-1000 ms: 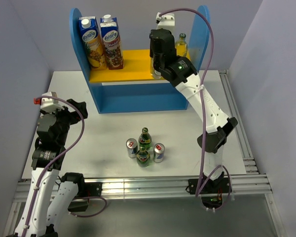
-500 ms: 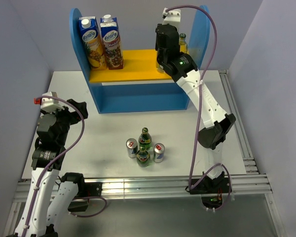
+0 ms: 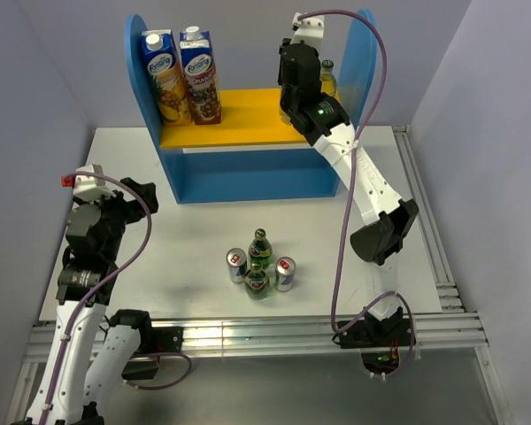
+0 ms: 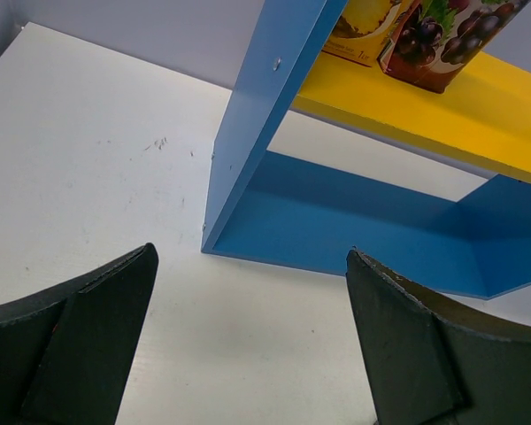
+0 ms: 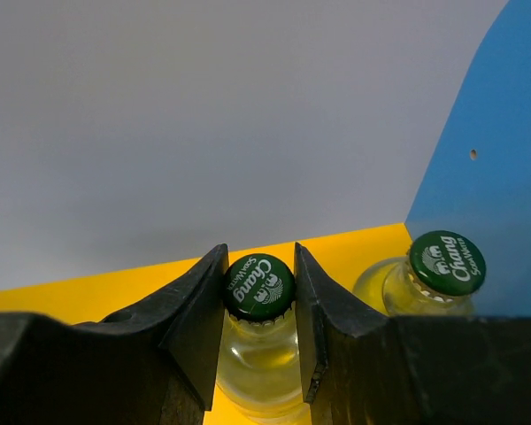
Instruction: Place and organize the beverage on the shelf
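My right gripper (image 3: 294, 104) reaches onto the yellow board (image 3: 239, 119) of the blue shelf (image 3: 248, 177). In the right wrist view it (image 5: 259, 297) is shut on the green-capped neck of a clear yellowish bottle (image 5: 259, 285), which stands on the board. The second yellowish bottle (image 5: 446, 263) stands just to its right by the blue side panel (image 5: 496, 159), and also shows in the top view (image 3: 327, 80). Two dark green bottles (image 3: 260, 248) (image 3: 257, 280) and two cans (image 3: 237, 264) (image 3: 285, 273) stand clustered on the table. My left gripper (image 3: 137, 199) is open and empty.
Two tall blue juice cartons (image 3: 165, 75) (image 3: 200, 73) stand at the left end of the yellow board. The left wrist view looks at the shelf's left side panel (image 4: 257, 133) and the white table (image 4: 88, 177). A metal rail runs along the table's right edge (image 3: 425, 221).
My right gripper has moved right and back along the yellow board with the bottle, close to the second yellowish bottle. The left arm has not moved.
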